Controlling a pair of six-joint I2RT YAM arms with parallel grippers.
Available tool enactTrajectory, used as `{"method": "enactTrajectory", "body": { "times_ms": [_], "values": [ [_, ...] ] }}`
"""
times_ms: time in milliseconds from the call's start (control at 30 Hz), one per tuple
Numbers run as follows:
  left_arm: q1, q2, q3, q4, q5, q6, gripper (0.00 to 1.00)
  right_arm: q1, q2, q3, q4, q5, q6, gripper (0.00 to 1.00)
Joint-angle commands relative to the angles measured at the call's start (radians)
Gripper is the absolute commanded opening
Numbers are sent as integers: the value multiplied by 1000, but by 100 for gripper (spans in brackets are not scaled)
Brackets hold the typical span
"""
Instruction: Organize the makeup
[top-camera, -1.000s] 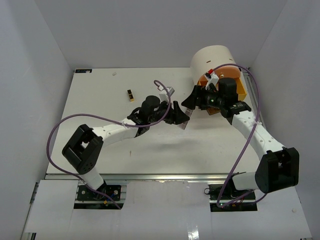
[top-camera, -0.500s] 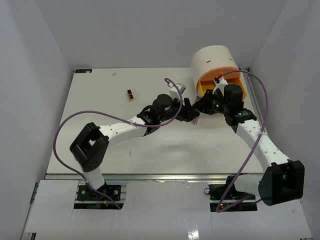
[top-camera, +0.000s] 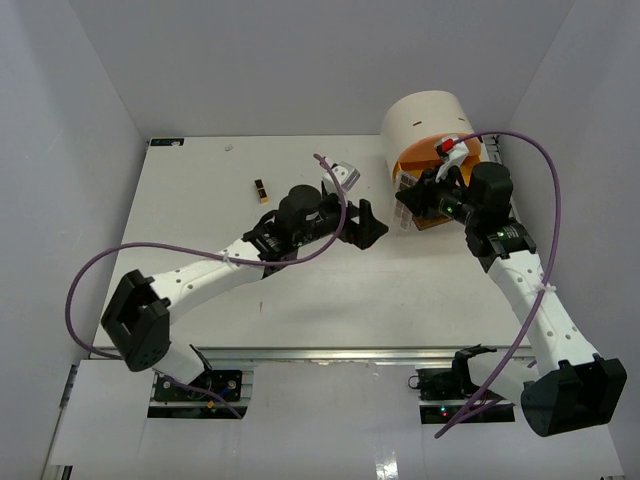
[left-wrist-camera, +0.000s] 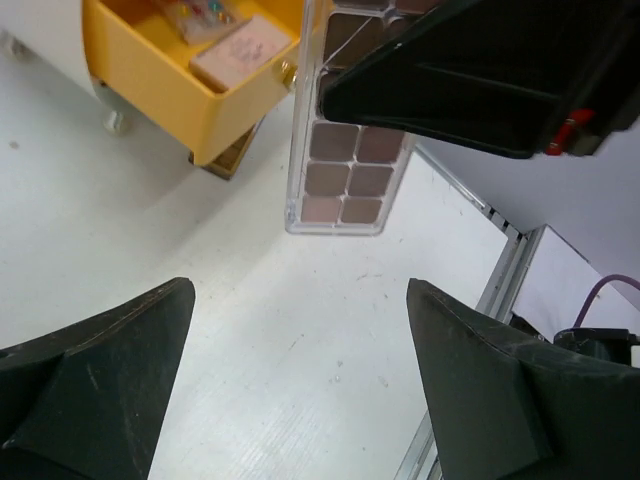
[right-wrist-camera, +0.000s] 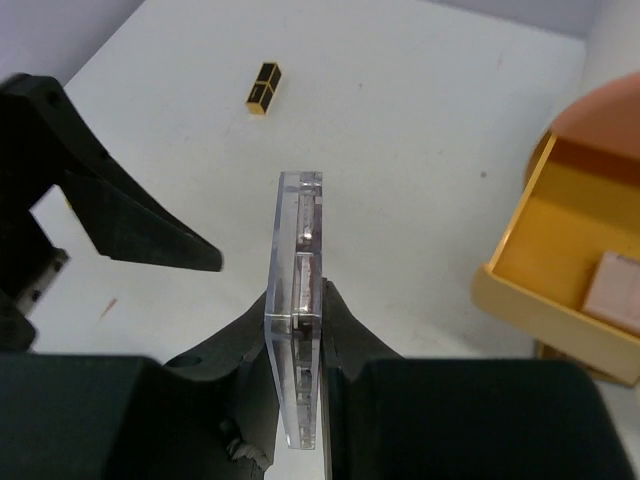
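Note:
A clear-cased brown palette hangs edge-up above the table, and my right gripper is shut on it just left of the open orange drawer. Seen edge-on in the right wrist view, the palette stands between the two black fingers. My left gripper is open with nothing in it, a short way left of the palette; its fingers frame bare table. A pink palette lies in the drawer. A black-and-gold lipstick tube lies at the far left-centre of the table.
The round cream drawer unit stands at the back right, its orange drawer pulled out toward the arms. The table's right edge rail runs close by. Purple cables loop over both arms.

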Motion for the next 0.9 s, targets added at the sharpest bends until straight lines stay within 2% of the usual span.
{"method": "enactTrajectory", "body": {
  "times_ms": [0,167,333,500,700,800,833,867],
  "values": [
    [15,-183,0,-215,-90,195,98,-5,-36,129,-19,99,-245,8],
    [68,-313,-101,-305,-212,333,98,5,-14,136,17,350,-440,8],
    [110,-406,-223,-302,-271,405,98,50,21,55,204,646,-595,8],
    [118,-459,-267,-294,-301,418,98,58,119,6,390,782,-744,11],
    [130,-453,-268,-296,-286,413,98,58,256,5,542,817,-902,17],
    [134,-455,-270,-297,-285,409,98,58,303,8,583,808,-947,32],
    [136,-454,-271,-297,-288,409,98,58,315,8,584,801,-953,39],
    [137,-455,-271,-297,-289,409,98,58,320,9,576,792,-950,53]
  ]
}}
